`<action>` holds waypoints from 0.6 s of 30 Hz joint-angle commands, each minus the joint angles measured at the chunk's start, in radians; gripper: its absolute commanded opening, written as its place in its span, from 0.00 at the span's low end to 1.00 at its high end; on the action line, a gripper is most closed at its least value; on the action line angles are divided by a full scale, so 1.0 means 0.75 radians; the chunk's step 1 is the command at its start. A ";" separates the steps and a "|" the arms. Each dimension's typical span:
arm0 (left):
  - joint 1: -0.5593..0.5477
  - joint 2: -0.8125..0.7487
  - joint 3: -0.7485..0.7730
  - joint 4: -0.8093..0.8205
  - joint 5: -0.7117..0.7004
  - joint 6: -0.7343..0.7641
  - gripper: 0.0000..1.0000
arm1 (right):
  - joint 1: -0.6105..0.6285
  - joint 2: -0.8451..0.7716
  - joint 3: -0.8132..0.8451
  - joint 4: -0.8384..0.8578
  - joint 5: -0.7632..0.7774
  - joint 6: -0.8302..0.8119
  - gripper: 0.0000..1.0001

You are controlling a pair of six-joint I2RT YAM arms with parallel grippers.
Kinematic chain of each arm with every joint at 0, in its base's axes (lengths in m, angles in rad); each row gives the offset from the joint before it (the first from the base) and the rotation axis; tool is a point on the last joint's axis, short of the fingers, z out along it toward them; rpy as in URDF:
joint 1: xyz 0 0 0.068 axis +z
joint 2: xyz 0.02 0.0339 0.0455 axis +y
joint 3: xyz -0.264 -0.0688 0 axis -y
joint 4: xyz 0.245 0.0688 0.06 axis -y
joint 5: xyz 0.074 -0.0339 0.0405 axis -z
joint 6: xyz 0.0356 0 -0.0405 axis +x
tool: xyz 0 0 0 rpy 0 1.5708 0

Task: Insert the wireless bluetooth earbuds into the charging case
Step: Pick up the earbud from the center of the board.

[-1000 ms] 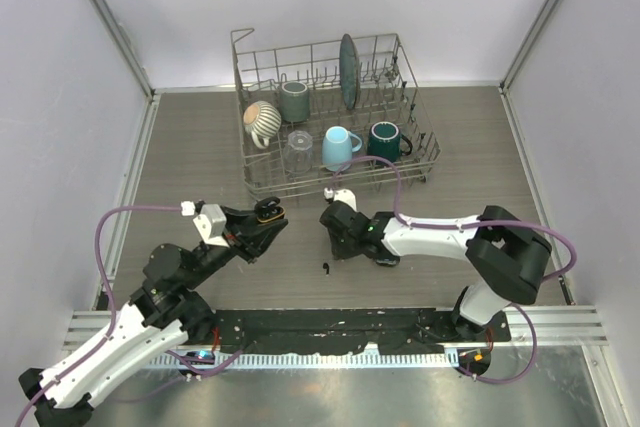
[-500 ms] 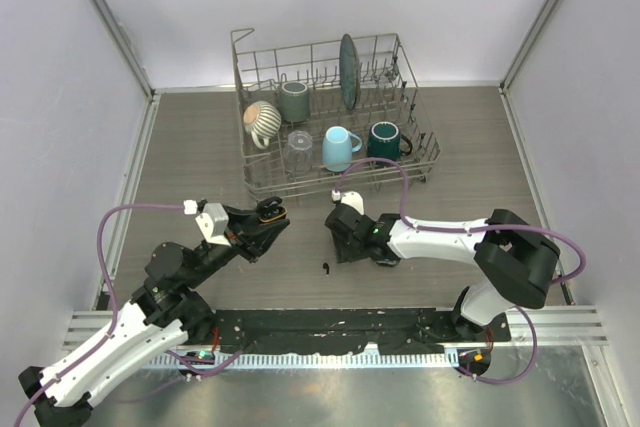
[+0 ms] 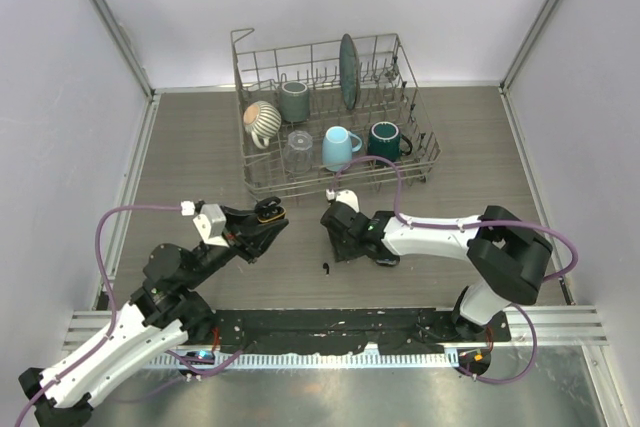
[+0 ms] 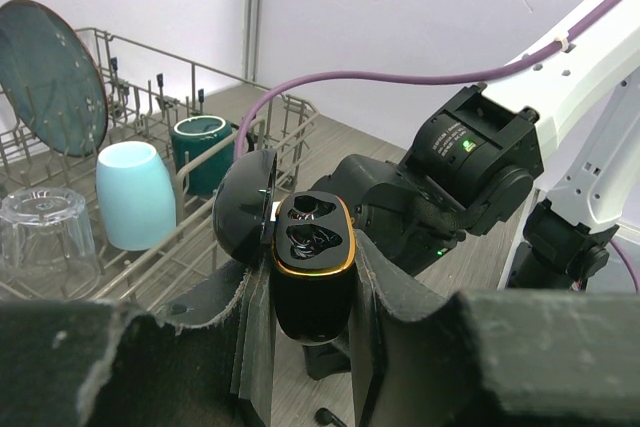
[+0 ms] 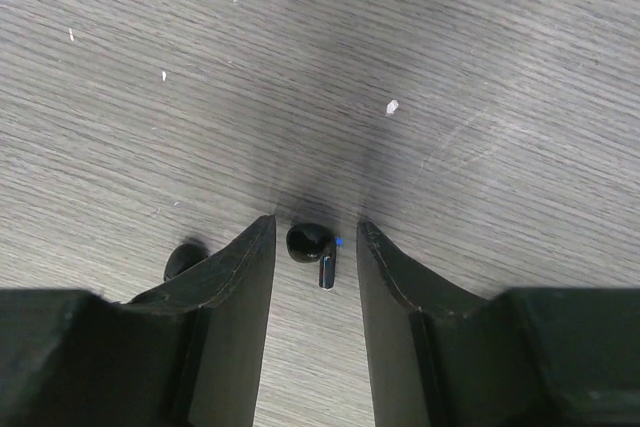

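My left gripper [image 4: 312, 319] is shut on the charging case [image 4: 312, 265], a black oval with a gold rim, held upright above the table with its lid [image 4: 243, 219] swung open to the left. Its two wells face up. In the top view the charging case [image 3: 268, 211] hangs left of the right gripper [image 3: 343, 239]. My right gripper [image 5: 314, 247] points down at the table, open, with one tiny black earbud [image 5: 312, 245] lying loose between its fingers, touching neither. A second earbud [image 5: 182, 259] peeks out beside the left finger [image 5: 225, 297]. Two earbuds show on the table.
A wire dish rack [image 3: 262, 175] stands behind both grippers, holding a striped mug [image 3: 263, 120], a grey mug [image 3: 294, 100], a glass [image 3: 300, 146], a light blue mug [image 3: 338, 147], a dark green mug [image 3: 384, 139] and an upright plate [image 3: 348, 70]. White walls enclose the table.
The right wrist shifted slightly right, then back left, staying low over the table. The left arm and the case have not moved.
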 commanded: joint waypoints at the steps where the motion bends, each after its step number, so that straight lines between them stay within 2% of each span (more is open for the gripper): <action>1: -0.002 -0.025 0.013 0.039 -0.009 -0.010 0.00 | 0.006 0.013 0.053 -0.008 0.018 -0.017 0.43; 11: -0.002 -0.017 0.007 0.051 -0.013 -0.008 0.00 | 0.008 -0.022 0.025 0.014 -0.023 -0.091 0.42; 18: -0.004 -0.006 0.007 0.060 -0.011 -0.010 0.00 | 0.008 0.021 0.047 -0.014 -0.004 -0.105 0.36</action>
